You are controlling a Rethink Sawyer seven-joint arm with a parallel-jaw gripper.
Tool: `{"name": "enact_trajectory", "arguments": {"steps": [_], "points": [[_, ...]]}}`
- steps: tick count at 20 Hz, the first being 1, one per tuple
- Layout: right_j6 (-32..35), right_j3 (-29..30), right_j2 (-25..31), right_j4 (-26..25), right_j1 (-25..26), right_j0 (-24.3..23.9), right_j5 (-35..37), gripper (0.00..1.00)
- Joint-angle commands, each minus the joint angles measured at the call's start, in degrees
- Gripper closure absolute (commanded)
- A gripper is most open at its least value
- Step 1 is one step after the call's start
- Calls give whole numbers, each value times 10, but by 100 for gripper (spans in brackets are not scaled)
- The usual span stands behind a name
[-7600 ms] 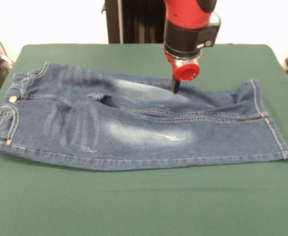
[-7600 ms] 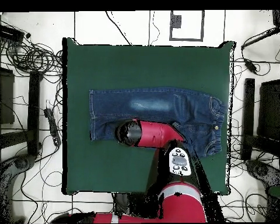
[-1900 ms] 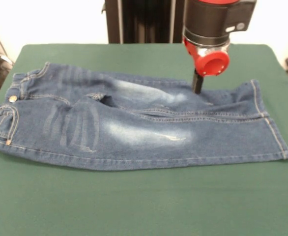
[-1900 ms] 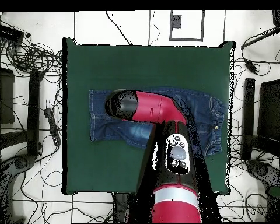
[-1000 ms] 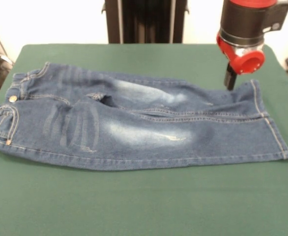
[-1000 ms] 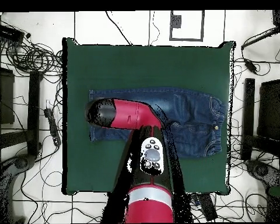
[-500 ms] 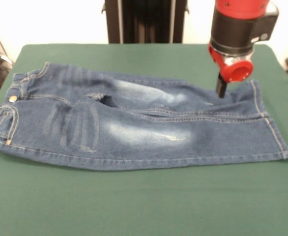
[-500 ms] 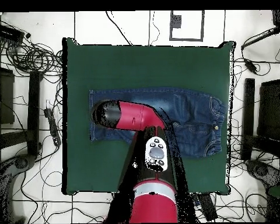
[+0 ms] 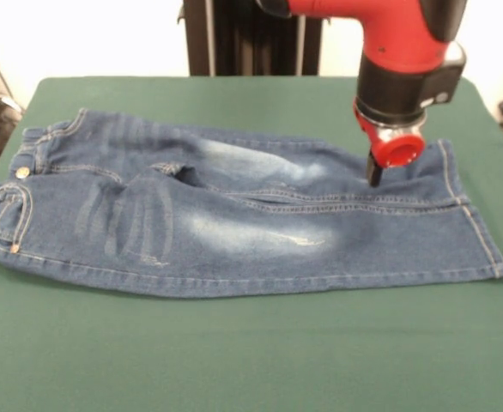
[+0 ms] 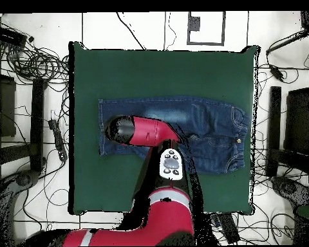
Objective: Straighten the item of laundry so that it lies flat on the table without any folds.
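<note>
Tangled cables (image 10: 29, 61) on pale floor (image 10: 138, 29) left of desk (image 10: 163, 71); more cables (image 10: 282, 58) on right. Dark stands (image 10: 38, 122) on both sides. Black post (image 9: 234, 39) behind.

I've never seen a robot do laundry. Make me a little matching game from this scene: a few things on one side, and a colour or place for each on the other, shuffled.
Things:
1. jeans
2. table
3. gripper
4. brass button

Descriptions:
A. dark green, under everything
B. at the waistband end
C. blue denim with whitish patches
D. black tip below a red collar, over the leg end

Pairs: 1-C, 2-A, 3-D, 4-B
</note>
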Motion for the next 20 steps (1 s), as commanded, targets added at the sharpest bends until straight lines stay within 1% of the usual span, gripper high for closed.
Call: {"name": "enact_trajectory", "arguments": {"steps": [1,7,13,16,20], "points": [[77,35,19,31,32,18,-32,100],[101,50,21,48,25,38,-37,100],[117,78,26,72,0,55,-38,100],[113,85,23,82,-10,61,-33,100],[95,92,22,87,-16,55,-31,100]]}}
